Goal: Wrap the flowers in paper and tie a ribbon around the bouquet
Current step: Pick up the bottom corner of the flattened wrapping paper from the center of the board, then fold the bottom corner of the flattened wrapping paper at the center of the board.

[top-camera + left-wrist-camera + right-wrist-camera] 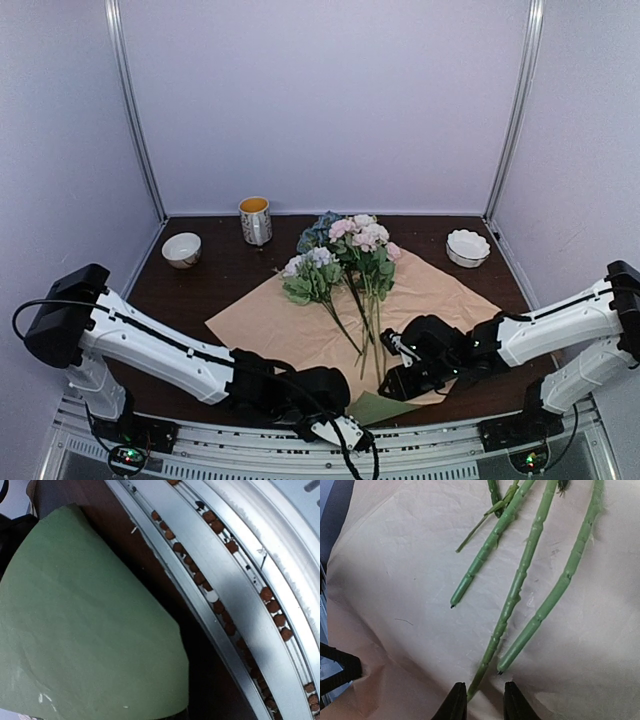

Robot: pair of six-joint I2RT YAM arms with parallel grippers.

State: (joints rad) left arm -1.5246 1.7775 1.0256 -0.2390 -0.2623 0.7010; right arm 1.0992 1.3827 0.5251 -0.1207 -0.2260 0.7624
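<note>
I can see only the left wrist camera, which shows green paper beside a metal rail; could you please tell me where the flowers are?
Observer: The flowers lie on the tan face of the paper, blooms toward the back wall and stems toward the arms.
Operator: Thank you. What are the right fingers doing?
Observer: The right fingers stand either side of the end of one stem, with a gap between them.
Operator: Is anything else on the table?
Observer: A mug stands behind the paper, with one small bowl at the back left and another bowl at the back right.
</note>
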